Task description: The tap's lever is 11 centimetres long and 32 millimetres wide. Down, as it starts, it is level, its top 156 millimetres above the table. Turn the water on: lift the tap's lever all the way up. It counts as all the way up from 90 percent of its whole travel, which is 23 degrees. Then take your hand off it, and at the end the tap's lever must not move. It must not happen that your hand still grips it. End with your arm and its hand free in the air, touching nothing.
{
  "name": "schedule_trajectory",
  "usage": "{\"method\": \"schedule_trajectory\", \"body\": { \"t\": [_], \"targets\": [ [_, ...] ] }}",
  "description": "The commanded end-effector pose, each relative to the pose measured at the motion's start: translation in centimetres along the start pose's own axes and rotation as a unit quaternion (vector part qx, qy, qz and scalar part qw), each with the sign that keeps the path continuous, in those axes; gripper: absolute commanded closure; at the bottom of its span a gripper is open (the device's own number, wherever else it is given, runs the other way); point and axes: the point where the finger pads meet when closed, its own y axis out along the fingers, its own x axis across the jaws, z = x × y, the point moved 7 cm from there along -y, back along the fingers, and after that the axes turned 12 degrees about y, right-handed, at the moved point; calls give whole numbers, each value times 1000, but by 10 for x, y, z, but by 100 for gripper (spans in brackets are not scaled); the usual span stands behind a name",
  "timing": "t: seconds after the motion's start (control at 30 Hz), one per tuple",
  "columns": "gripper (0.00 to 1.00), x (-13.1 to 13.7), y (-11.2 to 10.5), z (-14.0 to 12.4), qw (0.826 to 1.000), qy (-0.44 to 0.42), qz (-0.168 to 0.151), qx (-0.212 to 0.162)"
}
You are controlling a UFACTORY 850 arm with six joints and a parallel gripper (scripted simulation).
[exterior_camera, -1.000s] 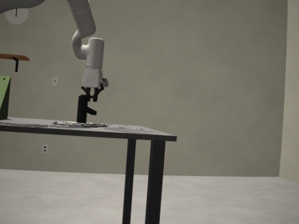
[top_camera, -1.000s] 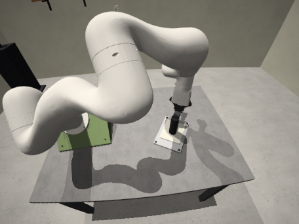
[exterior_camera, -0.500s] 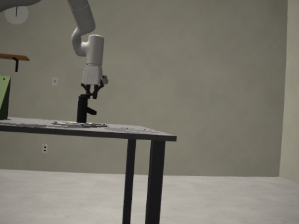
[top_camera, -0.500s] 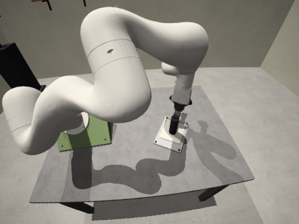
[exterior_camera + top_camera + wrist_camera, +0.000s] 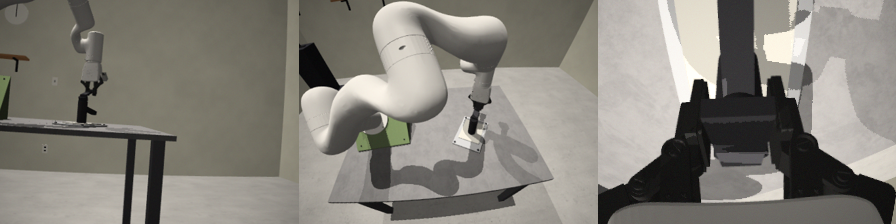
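The tap (image 5: 471, 126) is a dark upright post on a white base plate (image 5: 470, 133) in the middle of the table. In the side view the tap body (image 5: 81, 109) stands on the plate with a short spout pointing right. Its dark lever (image 5: 737, 106) runs away from the wrist camera, over the plate. My gripper (image 5: 738, 96) comes down from above and is shut on the lever, one finger on each long side. It also shows in the side view (image 5: 89, 92) at the tap's top and in the overhead view (image 5: 476, 109).
A green block (image 5: 384, 135) holds the arm's base at the table's left. The big white arm (image 5: 407, 75) hides much of the left side. The table's right edge (image 5: 164, 135) is well to the right of the tap.
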Motion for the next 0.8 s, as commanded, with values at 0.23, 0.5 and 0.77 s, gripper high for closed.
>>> {"method": "schedule_trajectory", "body": {
  "t": [0.23, 0.5, 0.77],
  "targets": [
    [100, 0, -1, 0, 1000, 0, 0, 0],
    [100, 1, -3, -1, 1000, 0, 0, 0],
    [29, 1, -3, -1, 1000, 0, 0, 0]
  ]
}}
